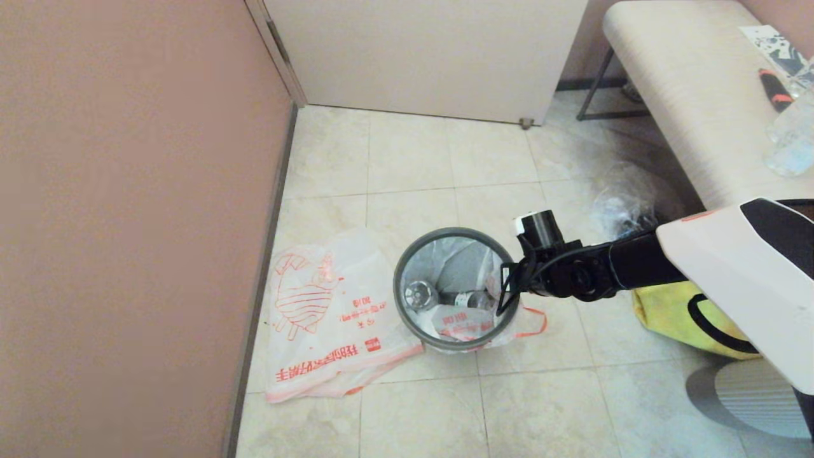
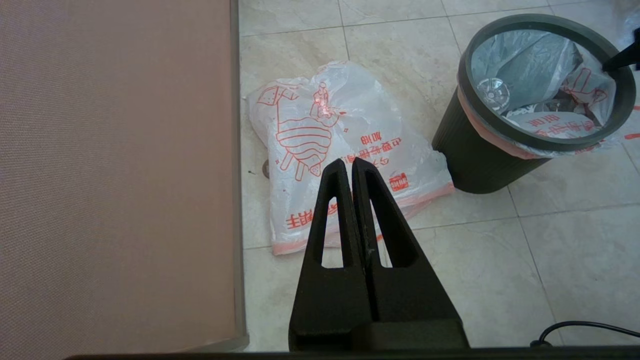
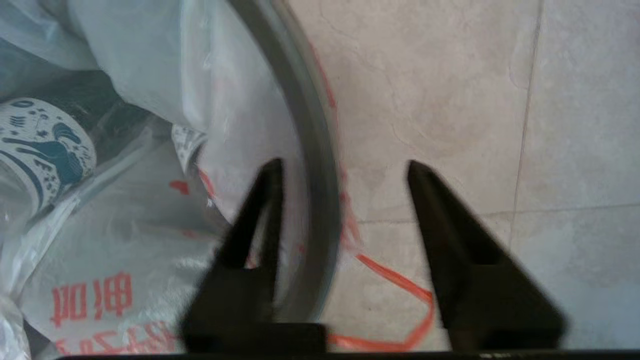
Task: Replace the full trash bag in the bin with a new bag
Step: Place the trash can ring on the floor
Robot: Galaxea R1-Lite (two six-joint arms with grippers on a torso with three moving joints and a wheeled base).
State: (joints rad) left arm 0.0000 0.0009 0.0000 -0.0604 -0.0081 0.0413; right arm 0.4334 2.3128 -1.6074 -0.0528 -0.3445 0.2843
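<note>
My right end effector [image 3: 340, 170] half open, holding nothing, straddling rim of the bin [image 1: 407, 318]; full trash bag [image 3: 125, 270] inside, under one finger. New bag [image 2: 340, 150] on floor ahead of left end effector [image 2: 351, 165], fingers together, empty.

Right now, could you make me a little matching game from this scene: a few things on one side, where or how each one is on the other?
Things:
1. full trash bag
2. new bag
3. right gripper
4. left gripper

Places or states:
A. shut, raised above the limp bag
B. open, fingers astride the bin rim
C. inside the bin, bottles showing
D. flat on the floor beside the bin

Pairs: 1-C, 2-D, 3-B, 4-A
</note>
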